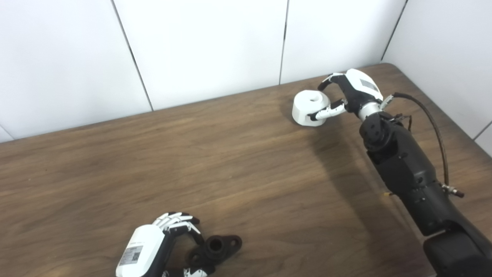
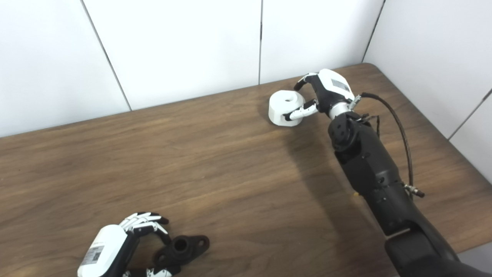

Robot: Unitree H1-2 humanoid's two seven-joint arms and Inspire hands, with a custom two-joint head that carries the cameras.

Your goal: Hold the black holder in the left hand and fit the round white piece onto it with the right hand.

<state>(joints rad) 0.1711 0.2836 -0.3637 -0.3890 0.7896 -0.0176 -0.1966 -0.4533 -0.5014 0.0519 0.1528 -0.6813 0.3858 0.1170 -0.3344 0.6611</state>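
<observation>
The black holder (image 1: 220, 246), a short tube on a flange with lugs, lies on the wooden table (image 1: 238, 161) near the front left. My left hand (image 1: 161, 246) is around its left end, fingers curled over it and thumb below it. The round white piece (image 1: 309, 107), a squat cylinder with a hole in its top, stands on the table at the far right. My right hand (image 1: 348, 96) closes on it from the right, with the thumb on its front side and the fingers arched over its back rim. Both pieces rest on the table.
White wall panels (image 1: 207, 46) stand right behind the table's far edge and along its right side. The right forearm (image 1: 407, 169) with a looping black cable (image 1: 438, 134) lies over the table's right part. A wide stretch of table separates the two hands.
</observation>
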